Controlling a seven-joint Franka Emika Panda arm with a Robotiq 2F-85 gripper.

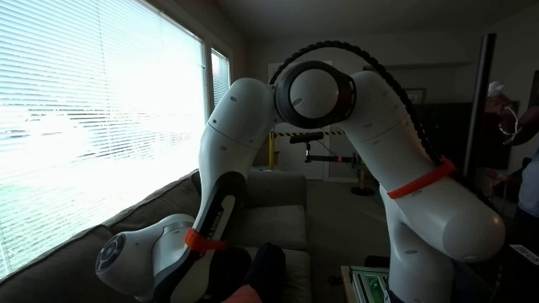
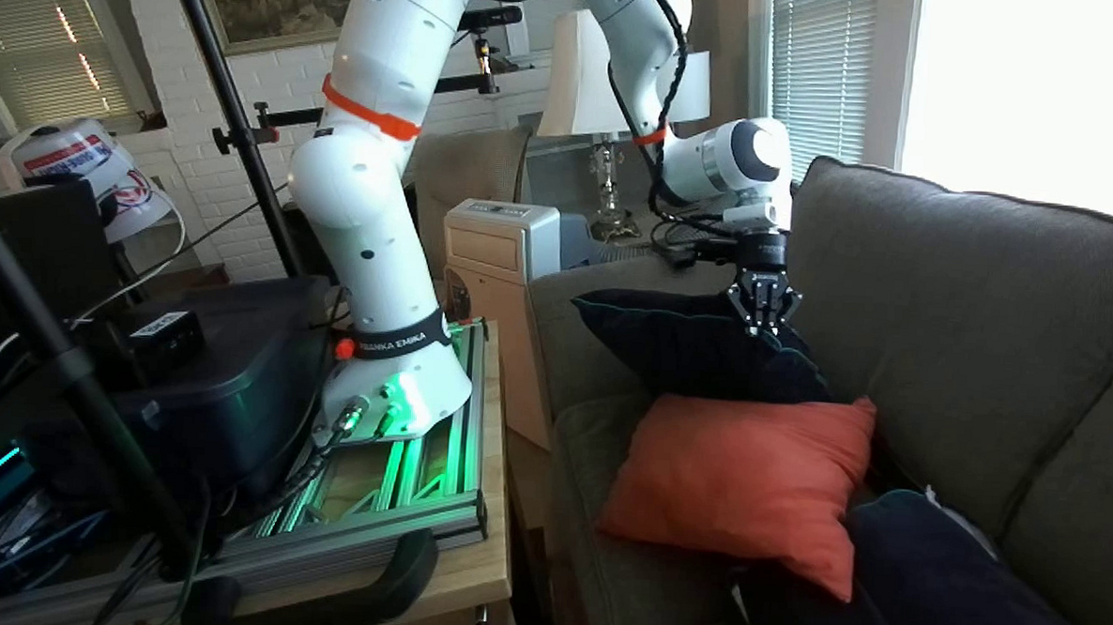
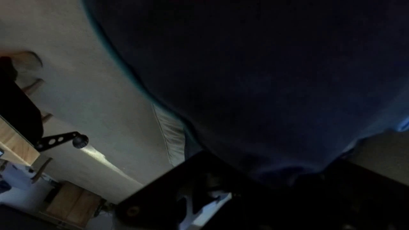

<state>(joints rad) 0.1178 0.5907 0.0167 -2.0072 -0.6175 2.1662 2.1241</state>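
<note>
- On the grey fabric sofa (image 2: 951,311), we saw the navy teal-piped fabric cushion (image 2: 677,341) beside a square orange cushion (image 2: 742,480).
- Our black metal gripper (image 2: 762,327) pinched the navy fabric between its fingers.

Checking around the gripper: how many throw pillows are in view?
3 on the sofa: a navy pillow pinched by the gripper, an orange pillow next to it, and a dark blue pillow beside the orange one. Others may be hidden.

Arm (image 1: 313,94) abv sofa (image 1: 273,225) w/ pillows (image 1: 269,265)
</note>
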